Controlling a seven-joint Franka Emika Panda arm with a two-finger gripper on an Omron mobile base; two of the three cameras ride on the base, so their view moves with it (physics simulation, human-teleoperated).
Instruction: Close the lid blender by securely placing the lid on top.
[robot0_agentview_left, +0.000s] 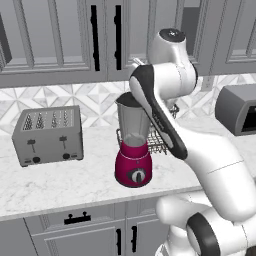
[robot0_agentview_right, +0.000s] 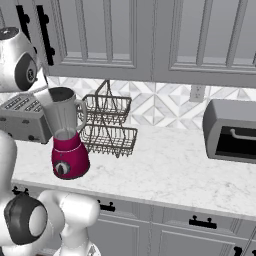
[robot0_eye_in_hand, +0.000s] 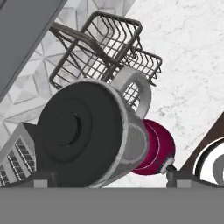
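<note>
Three cameras are looking at the blender (robot0_agentview_left: 133, 145) from behind-left, behind-right and close above.

The left base view is looking forward and down at the blender, fairly near, with the toaster (robot0_agentview_left: 48, 135) to its left. The right base view is facing the blender (robot0_agentview_right: 67, 135) from about as near, taking in the wire rack (robot0_agentview_right: 107, 125) just beside it. Both are sharing blender, toaster and rack. The hand view is peering steeply down onto the lid (robot0_eye_in_hand: 72, 131), very close.

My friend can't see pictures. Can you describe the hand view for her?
A black lid sits on top of a grey blender with a dark red base, seen from above. The open pincer hangs just over it. Behind stand a wire rack and a white counter.
</note>
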